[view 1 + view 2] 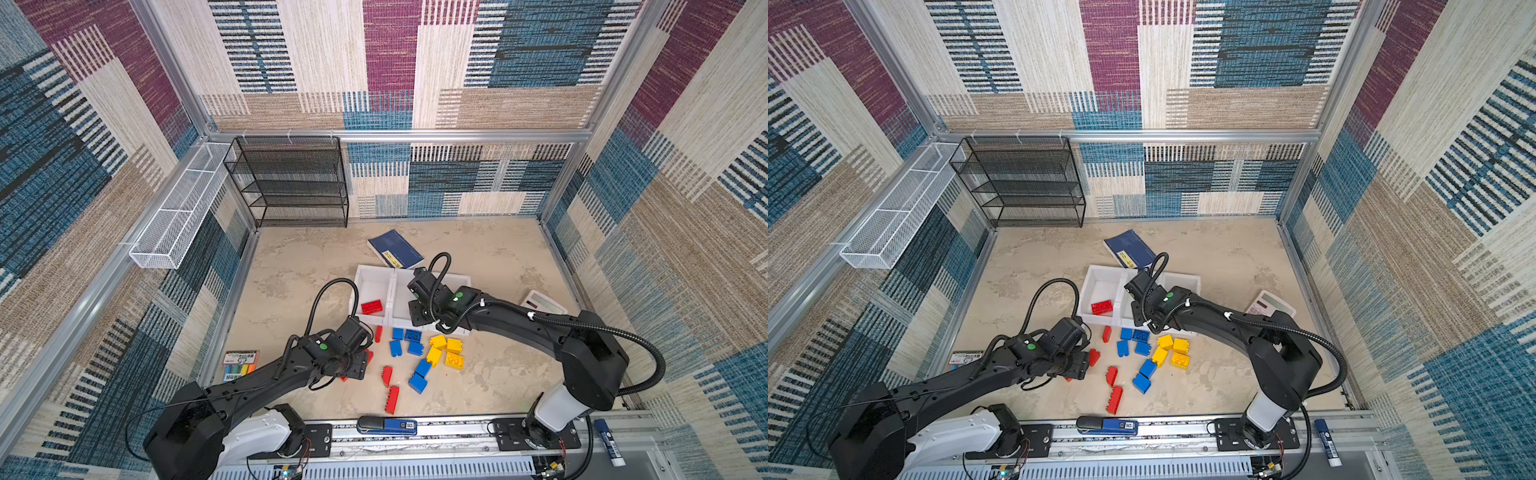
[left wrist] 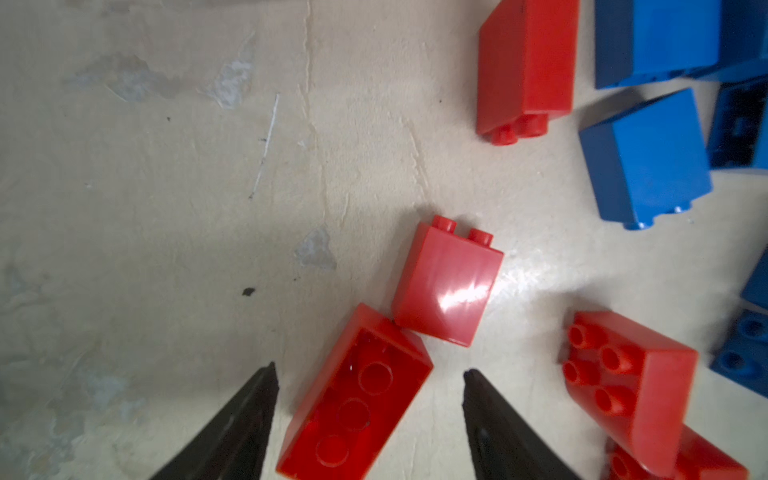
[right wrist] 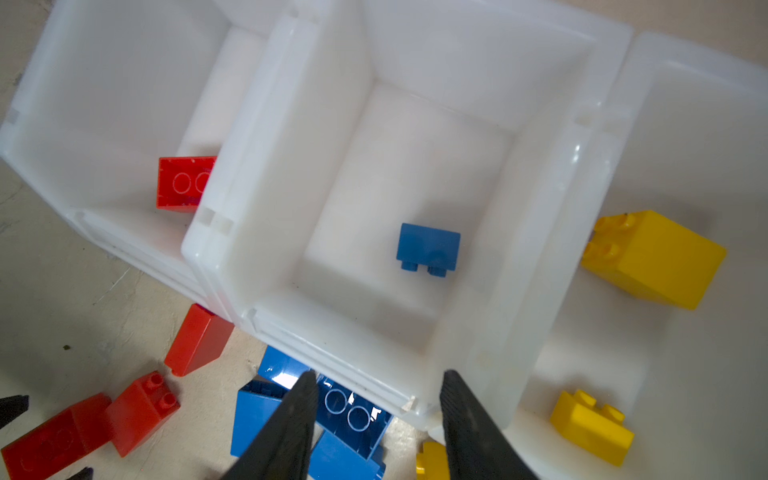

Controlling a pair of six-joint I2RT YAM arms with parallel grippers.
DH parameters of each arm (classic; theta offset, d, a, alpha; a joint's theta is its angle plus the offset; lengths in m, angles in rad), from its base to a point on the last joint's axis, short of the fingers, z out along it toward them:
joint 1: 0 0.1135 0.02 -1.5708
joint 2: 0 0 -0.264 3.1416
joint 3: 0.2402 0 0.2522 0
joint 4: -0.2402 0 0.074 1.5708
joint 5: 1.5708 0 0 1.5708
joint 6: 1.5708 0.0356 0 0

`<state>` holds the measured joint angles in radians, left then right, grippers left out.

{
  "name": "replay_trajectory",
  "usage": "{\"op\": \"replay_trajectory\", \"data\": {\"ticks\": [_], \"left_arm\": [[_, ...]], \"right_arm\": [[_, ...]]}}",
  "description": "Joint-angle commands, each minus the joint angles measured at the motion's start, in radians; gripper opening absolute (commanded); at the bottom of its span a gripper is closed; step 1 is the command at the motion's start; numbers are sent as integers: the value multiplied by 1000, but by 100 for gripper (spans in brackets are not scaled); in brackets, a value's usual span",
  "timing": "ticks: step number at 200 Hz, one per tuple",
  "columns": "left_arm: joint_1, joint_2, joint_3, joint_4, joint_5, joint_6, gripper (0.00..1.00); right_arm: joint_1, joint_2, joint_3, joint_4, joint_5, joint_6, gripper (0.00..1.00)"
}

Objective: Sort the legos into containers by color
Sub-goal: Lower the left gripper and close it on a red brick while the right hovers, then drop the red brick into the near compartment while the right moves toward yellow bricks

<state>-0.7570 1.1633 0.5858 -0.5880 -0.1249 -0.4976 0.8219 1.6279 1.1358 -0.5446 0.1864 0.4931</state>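
Three joined white containers [image 1: 374, 271] stand mid-table. In the right wrist view the left container [image 3: 104, 83] holds one red lego [image 3: 183, 183], the middle one [image 3: 415, 50] a blue lego [image 3: 428, 247], and the right one [image 3: 685, 124] two yellow legos [image 3: 656, 257]. My right gripper [image 3: 379, 374] hangs open and empty over the middle container's near rim. Loose blue [image 1: 405, 340], yellow [image 1: 446, 351] and red legos [image 1: 392, 400] lie in front. My left gripper [image 2: 370, 369] is open, its fingers on either side of an upside-down oblong red lego [image 2: 357, 399] on the table, with gaps on both sides.
A blue book [image 1: 395, 249] lies behind the containers and a calculator [image 1: 544, 303] to their right. Along the front rail are a stapler [image 1: 386, 426] and a glue stick [image 1: 609, 442]. A marker pack [image 1: 240, 363] lies at the left. A black mesh rack [image 1: 286, 183] and a white wire basket [image 1: 178, 208] stand at the back left.
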Motion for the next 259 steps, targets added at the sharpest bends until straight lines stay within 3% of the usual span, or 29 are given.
{"op": "replay_trajectory", "data": {"ticks": [1,30,66,113,144,175,259], "left_arm": [[-5,26,7,-1,7,-9,71],[-8,68,11,7,8,-8,65],[-8,109,22,19,12,3,43],[-9,86,30,59,65,29,33],[-7,59,77,85,80,50,31],[42,94,224,45,46,138,31],[254,477,575,77,162,290,30]], "right_arm": [[0,-6,-2,0,-5,7,51],[0,0,-4,-4,-11,4,52],[0,-2,-1,-5,-15,1,52],[0,-3,-4,-6,-13,0,52],[0,-24,-19,-7,-9,5,52],[0,-64,-43,-13,13,10,51],[1,-127,-79,-31,24,35,51]]}}
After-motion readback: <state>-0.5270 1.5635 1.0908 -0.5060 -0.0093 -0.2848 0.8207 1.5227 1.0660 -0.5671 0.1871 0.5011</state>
